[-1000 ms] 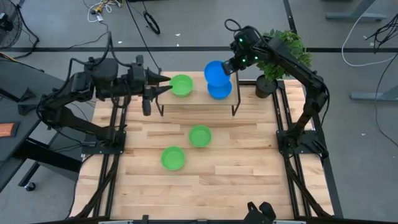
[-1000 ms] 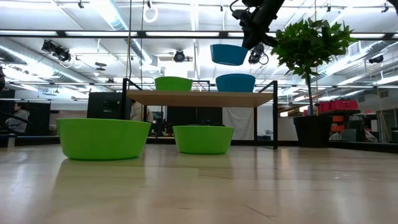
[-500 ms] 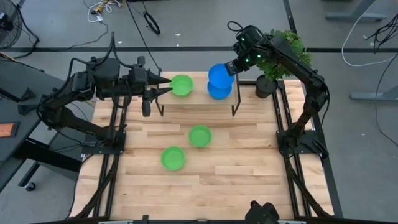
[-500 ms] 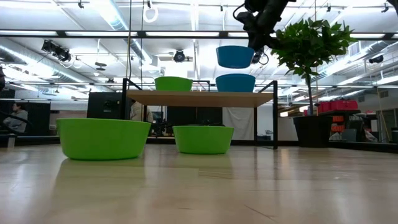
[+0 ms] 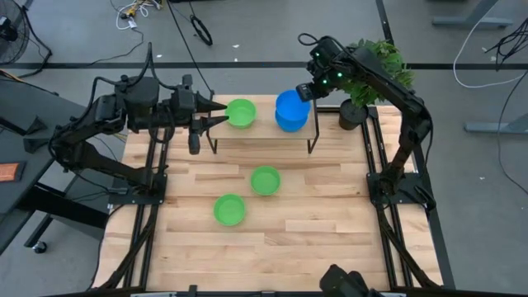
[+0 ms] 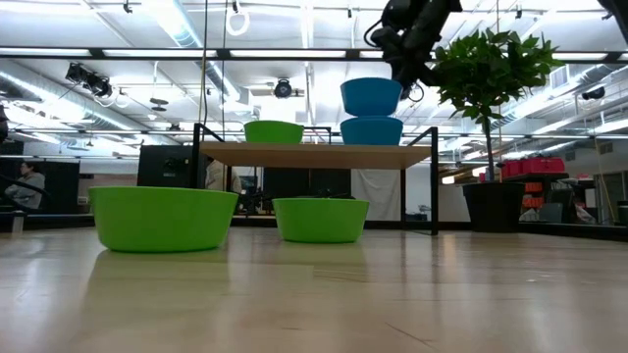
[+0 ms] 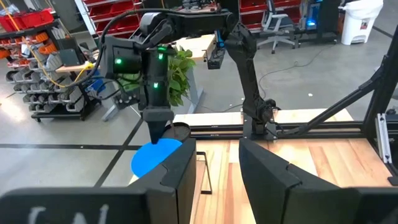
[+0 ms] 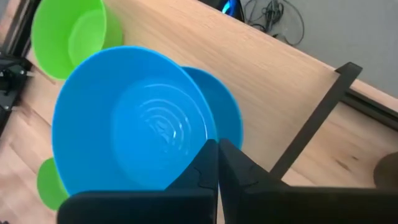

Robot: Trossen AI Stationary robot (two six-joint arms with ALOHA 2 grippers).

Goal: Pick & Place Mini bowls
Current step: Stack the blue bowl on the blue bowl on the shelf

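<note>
Your right gripper [image 5: 304, 91], in the upper centre of the high view, is clamped tight on the rim of a blue mini bowl [image 5: 290, 105], and that bowl sits directly over a second blue bowl [image 6: 371, 130] on the raised wooden shelf [image 6: 319, 154]; from the low view the two appear to touch or nearly so, stacked near the shelf's right end. At the shelf's left end you have a green bowl [image 5: 240, 112]. Your left gripper [image 5: 221, 112] hangs just beside that green bowl, at upper left of centre in the high view, fingers parted and holding nothing. Two more green bowls rest on the table [image 5: 330, 231] below the shelf: one near the middle of the frame [image 5: 265, 180], the other lower and to its left [image 5: 229, 209]. The potted plant [image 5: 371, 74] stands at the upper right, behind your right arm.
</note>
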